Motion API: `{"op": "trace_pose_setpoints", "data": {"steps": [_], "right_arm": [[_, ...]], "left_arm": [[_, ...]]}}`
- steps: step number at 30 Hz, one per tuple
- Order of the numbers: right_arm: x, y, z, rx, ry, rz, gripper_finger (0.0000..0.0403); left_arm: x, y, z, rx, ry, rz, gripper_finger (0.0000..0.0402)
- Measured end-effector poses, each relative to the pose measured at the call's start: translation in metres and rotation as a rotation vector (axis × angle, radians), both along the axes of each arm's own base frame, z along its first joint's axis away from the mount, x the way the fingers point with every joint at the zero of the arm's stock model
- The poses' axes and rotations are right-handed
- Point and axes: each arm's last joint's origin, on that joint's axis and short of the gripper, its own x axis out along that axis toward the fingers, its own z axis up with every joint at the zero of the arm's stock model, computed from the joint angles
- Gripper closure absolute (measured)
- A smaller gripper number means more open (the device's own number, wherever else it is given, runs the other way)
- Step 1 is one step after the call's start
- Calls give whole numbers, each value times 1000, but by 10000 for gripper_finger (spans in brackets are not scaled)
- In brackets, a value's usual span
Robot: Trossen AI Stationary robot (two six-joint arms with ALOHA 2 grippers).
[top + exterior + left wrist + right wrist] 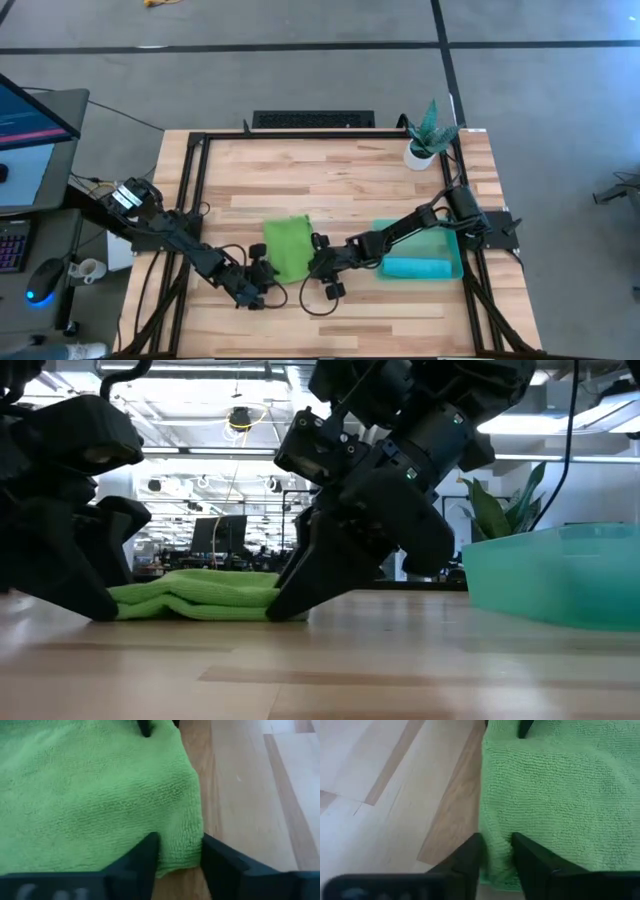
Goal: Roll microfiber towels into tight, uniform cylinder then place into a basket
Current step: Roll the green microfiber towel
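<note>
Since both grippers are closing on the same near edge of the lime green towel (287,246) from opposite corners, the big risk here is an uneven roll. If one arm moves faster or pinches less cloth, I'd bet the thing ends up cone-shaped instead of a tidy cylinder. Also the plush corner could just slide out of a pinch, since each gripper is closing only on a thin fold right at the hem.

The left gripper (177,855) has its fingers closing on the towel's corner, cloth bunched between them. Same deal for the right gripper (496,852) at the other corner, fingers closing on the edge.

The towel itself sits mid-table, folded over, thick and loopy like terry, soft rounded edges, lying a bit lumpy in the low view. It rests on the wooden table (330,180), smooth pale planks, so not much friction to help the roll grip.

The basket (452,270) is just right of it, translucent teal plastic, low walls, with the sky blue towel (415,267) already lying inside.
</note>
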Motion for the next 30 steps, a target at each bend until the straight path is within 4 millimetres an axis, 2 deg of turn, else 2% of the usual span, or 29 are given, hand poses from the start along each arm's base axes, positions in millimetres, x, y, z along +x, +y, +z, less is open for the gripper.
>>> {"op": "trace_pose_setpoints", "data": {"steps": [5,7,15,19,21,24,30], "right_arm": [[-3,0,5,15,19,9,358],[-6,2,10,40,38,1,386],[-17,26,38,292,90,-27,378],[-13,40,53,424,165,-30,393],[-10,43,61,426,169,-33,396],[-4,36,67,395,146,-82,388],[7,1,68,435,174,-234,390]], "left_arm": [[2,-2,3,-28,-14,-46,374],[2,-2,8,-60,-23,-54,391],[11,-16,47,-321,-64,-125,381],[16,-23,62,-496,-43,-95,387],[15,-24,63,-546,3,-62,388],[12,-21,58,-561,76,38,387],[8,-7,51,-569,162,270,385]]}}
